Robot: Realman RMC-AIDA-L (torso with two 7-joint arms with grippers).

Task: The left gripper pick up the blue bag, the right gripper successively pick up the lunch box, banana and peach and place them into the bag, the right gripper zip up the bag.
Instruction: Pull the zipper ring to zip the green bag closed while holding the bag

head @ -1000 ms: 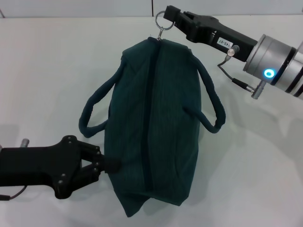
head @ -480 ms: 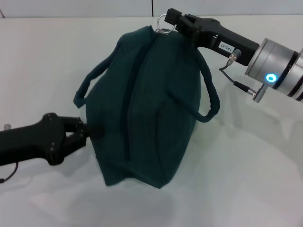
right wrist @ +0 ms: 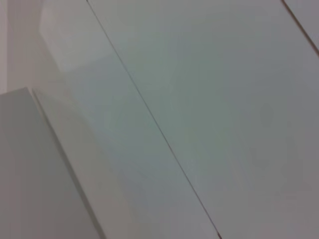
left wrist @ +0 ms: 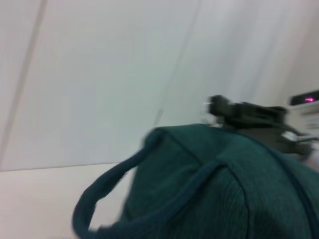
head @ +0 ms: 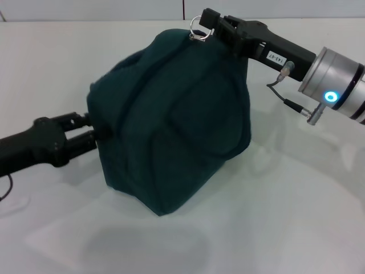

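The blue bag [head: 171, 125] hangs above the white table, bulging, with its zipper line closed along the top. At the bag's left end my left gripper [head: 96, 135] is opening at the fabric. My right gripper [head: 206, 24] is at the bag's far top end, shut on the silver ring zipper pull [head: 195, 25]. The left wrist view shows the bag [left wrist: 224, 189] close up with one loop handle [left wrist: 99, 199], and the right gripper [left wrist: 239, 112] beyond it. The lunch box, banana and peach are out of view.
The white table [head: 296, 217] lies below, with the bag's shadow [head: 142, 245] on it. A white wall stands at the back. In the right wrist view there are only white panels [right wrist: 199, 99].
The bag has turned, now hanging between both grippers. My left gripper has moved left with its end. The right gripper has stayed on the zipper pull.
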